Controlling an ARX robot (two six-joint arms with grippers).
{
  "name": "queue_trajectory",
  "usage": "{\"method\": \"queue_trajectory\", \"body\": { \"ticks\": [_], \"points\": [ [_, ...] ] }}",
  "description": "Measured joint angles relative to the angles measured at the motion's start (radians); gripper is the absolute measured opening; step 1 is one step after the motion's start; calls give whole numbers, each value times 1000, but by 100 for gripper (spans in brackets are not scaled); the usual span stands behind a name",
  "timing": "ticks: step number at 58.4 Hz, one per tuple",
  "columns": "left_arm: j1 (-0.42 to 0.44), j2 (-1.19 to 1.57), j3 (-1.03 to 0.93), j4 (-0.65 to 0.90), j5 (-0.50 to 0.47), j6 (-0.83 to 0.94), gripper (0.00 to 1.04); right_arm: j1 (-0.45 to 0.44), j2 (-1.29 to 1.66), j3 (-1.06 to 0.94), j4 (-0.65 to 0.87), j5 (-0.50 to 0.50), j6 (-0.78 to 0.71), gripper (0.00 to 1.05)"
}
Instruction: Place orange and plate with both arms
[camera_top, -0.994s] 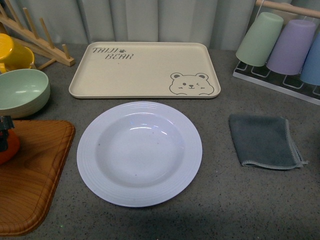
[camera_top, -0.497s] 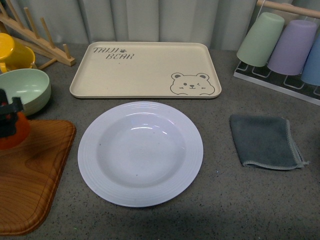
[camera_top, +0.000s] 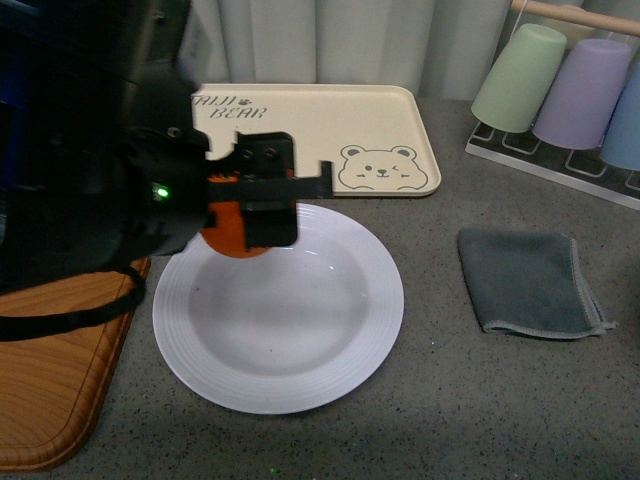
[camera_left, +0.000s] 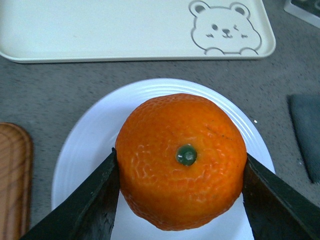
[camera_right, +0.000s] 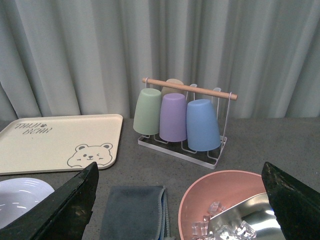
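Left pincer (camera_left: 182, 165) is clamped on the orange (camera_left: 184, 125), 1 finger on each side, stem spot facing the wrist cam. The orange hangs over the plate (camera_top: 340, 340), above its back-left part on the side toward the bear tray (camera_top: 310, 130). It is clear of the plate. So the orange leg is in hand but not released; I'd call that roughly half done. The plate sits flat on the table in front of the tray, with the wooden board (camera_top: 50, 390) to its left and the grey cloth (camera_top: 525, 280) to its right. Right pincer (camera_right: 180, 205) is spread wide, holding nothing, well apart from the plate. Remaining, as I read it: release the orange, then the right arm's plate move, which is not started. The plate's destination isn't clear from here.
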Motion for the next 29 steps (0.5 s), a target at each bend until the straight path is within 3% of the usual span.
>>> {"method": "queue_trajectory", "body": {
  "ticks": [29],
  "points": [
    [-28, 219, 58, 27, 0, 8, 62, 0, 0, 0, 0, 0, 0, 95]
  ]
}}
